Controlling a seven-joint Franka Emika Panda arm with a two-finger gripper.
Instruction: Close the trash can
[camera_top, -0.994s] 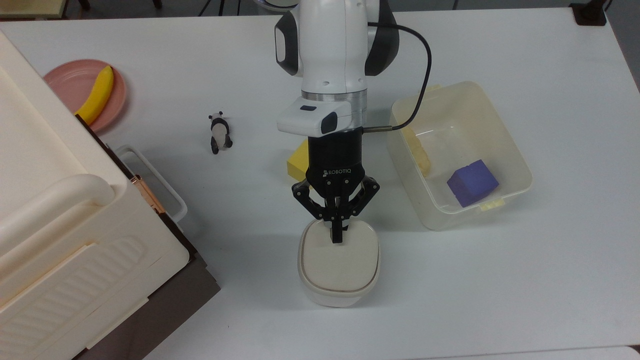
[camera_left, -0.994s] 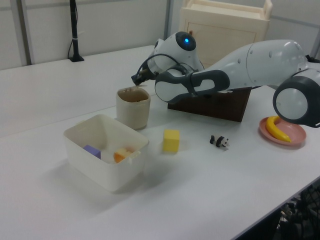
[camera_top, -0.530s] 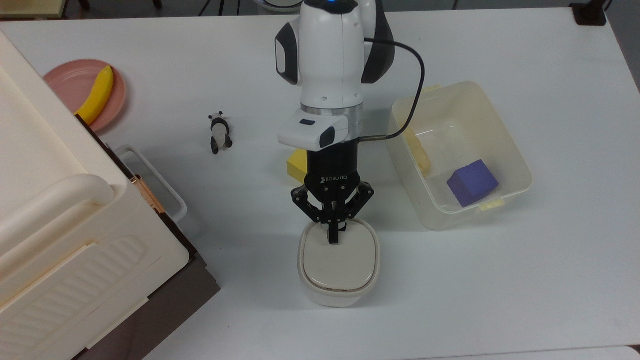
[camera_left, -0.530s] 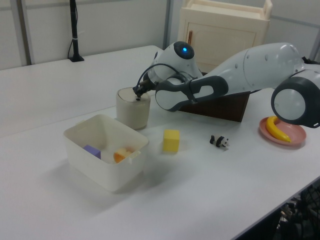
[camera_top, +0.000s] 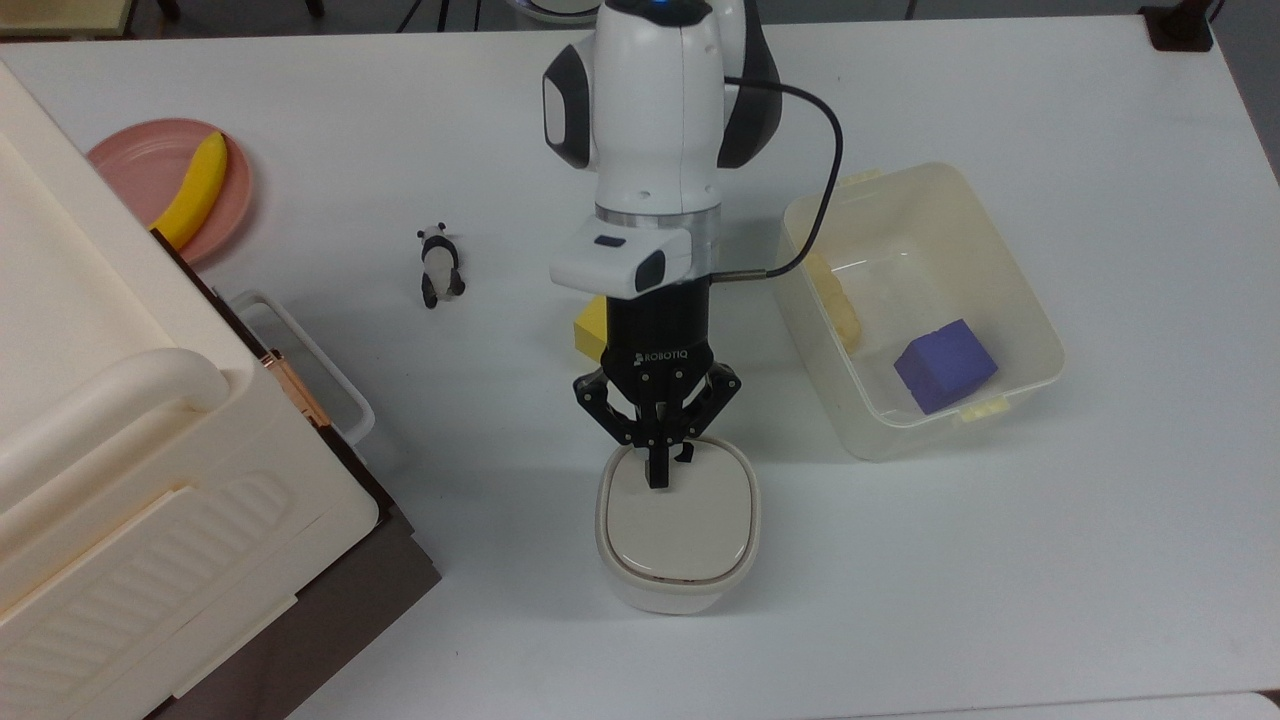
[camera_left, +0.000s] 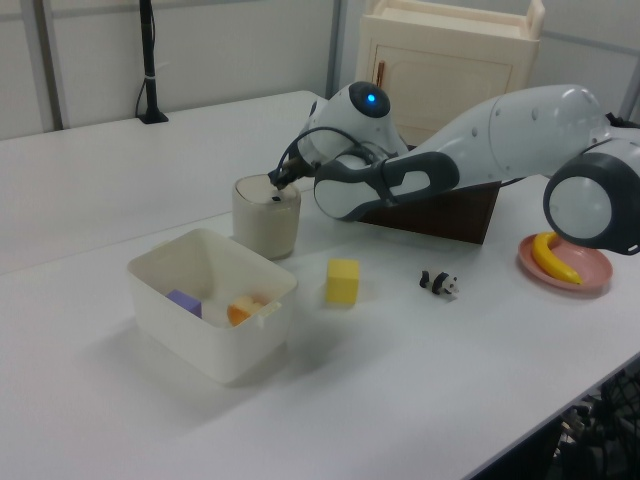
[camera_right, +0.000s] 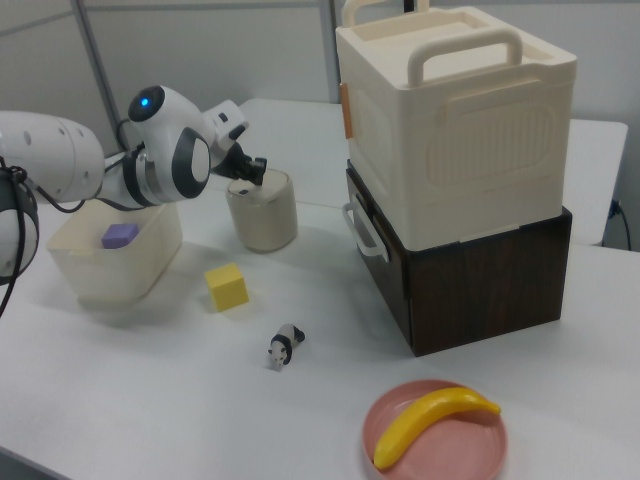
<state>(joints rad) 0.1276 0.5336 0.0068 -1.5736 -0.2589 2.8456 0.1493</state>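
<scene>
The arm (camera_top: 655, 130) reaches out over the table (camera_top: 1000, 560) toward the top view's bottom, and over the last second it has moved down a little, its wrist sinking. The trash can (camera_top: 678, 560) stands near the table's middle, between the big box (camera_top: 130, 450) and the tub (camera_top: 1010, 300). Its lid (camera_top: 680, 520), a second ago still tilted with a dark gap at the rim, now lies flat and seated. The gripper (camera_top: 660, 470) rests at the lid's near edge, fingers pinched together with nothing between them. To my eye the can is closed; lifting clear is what remains.
</scene>
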